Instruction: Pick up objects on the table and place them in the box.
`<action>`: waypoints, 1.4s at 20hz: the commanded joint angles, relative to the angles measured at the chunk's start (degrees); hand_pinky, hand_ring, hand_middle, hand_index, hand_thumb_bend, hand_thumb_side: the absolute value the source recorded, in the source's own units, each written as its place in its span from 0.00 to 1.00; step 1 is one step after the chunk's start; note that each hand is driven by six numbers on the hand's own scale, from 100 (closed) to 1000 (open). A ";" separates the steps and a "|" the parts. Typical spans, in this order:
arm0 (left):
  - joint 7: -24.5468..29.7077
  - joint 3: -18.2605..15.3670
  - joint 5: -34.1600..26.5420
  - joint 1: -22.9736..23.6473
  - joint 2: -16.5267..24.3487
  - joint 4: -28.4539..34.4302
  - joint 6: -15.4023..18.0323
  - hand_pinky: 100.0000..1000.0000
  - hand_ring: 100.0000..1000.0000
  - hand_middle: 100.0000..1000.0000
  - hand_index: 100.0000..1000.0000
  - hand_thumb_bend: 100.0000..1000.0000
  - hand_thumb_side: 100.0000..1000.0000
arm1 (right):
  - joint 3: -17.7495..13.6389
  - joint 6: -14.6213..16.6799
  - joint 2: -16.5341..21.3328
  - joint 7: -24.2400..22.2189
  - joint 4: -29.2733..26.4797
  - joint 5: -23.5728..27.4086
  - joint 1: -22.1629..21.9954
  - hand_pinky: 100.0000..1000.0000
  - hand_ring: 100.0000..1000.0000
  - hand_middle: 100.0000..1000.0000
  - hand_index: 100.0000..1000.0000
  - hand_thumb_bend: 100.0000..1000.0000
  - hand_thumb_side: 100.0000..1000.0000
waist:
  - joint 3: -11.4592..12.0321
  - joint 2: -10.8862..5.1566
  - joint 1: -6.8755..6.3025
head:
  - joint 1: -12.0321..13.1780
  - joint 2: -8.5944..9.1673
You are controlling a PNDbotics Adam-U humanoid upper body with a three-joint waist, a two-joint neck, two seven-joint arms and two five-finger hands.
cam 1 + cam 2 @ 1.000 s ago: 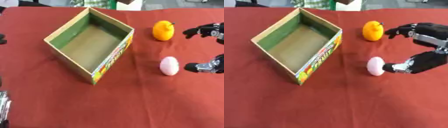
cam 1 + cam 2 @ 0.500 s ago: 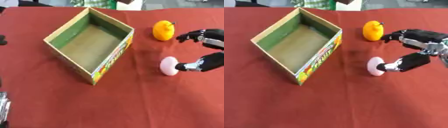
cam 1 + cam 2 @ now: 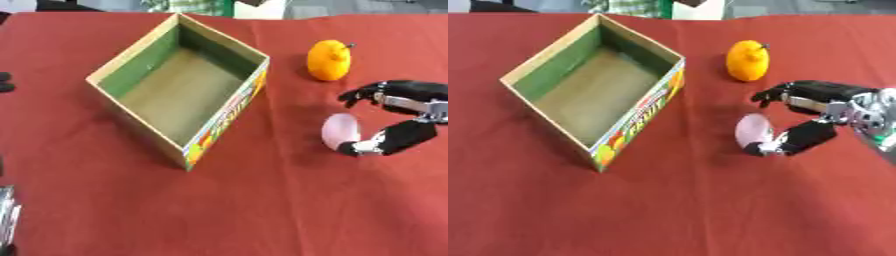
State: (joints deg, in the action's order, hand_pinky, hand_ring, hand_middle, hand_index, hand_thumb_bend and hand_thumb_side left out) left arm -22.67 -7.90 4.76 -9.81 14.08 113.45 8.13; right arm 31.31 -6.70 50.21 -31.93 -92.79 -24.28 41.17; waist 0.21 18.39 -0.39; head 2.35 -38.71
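Here we see a red tablecloth (image 3: 667, 210) filling the frame, with an open cardboard box (image 3: 592, 87) at upper left, set at an angle, its green-lined inside empty. Right of centre lies a pale pink egg-shaped object (image 3: 753, 131). Above it, toward the upper right, sits an orange fruit (image 3: 747, 60), apart from the egg shape.

Our right hand (image 3: 815, 112) reaches in from the right edge. Its fingers are spread, the upper ones curving above the pink object, the thumb low and touching or just beside its lower right edge. Nothing is pinched yet. Our left hand shows only in part, at the left edge of the left eye view.

We judge the step in hand to be grasping the pink object. To do it well, we should bring the fingers down over its top while the thumb stays under the side, so that the smooth rounded shape cannot roll away toward the box. We should close evenly, then lift straight up before moving left over the box opening.
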 commanded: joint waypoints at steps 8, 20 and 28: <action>0.56 0.05 -0.20 -0.64 0.26 1.14 -0.05 0.53 0.53 0.59 0.70 0.00 0.62 | 0.17 0.27 -0.71 -0.03 1.95 -0.09 0.67 0.79 0.84 0.56 0.80 0.37 0.59 | 0.21 -0.79 -0.13 | -0.29 0.74; 0.73 0.05 -0.36 -0.73 0.08 1.14 -0.10 0.53 0.53 0.59 0.70 0.00 0.62 | -0.11 1.53 -1.45 2.04 3.27 0.19 0.14 0.72 0.75 0.48 0.73 0.00 0.07 | 0.32 -0.91 -0.11 | -0.22 0.80; 0.89 0.03 -0.40 -0.65 0.02 1.14 -0.16 0.53 0.53 0.59 0.70 0.00 0.62 | -2.93 -0.75 0.14 4.92 -5.63 6.20 -0.34 0.67 0.66 0.41 0.67 0.00 0.02 | 0.12 -1.17 -0.03 | -0.10 0.84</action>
State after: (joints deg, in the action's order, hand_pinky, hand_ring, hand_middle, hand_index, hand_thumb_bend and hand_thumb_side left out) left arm -21.97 -7.88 4.54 -10.10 13.57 113.45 7.85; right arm 29.87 -6.95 48.22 -27.77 -96.06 -19.32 40.22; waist 0.38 18.49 -0.52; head 2.20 -38.50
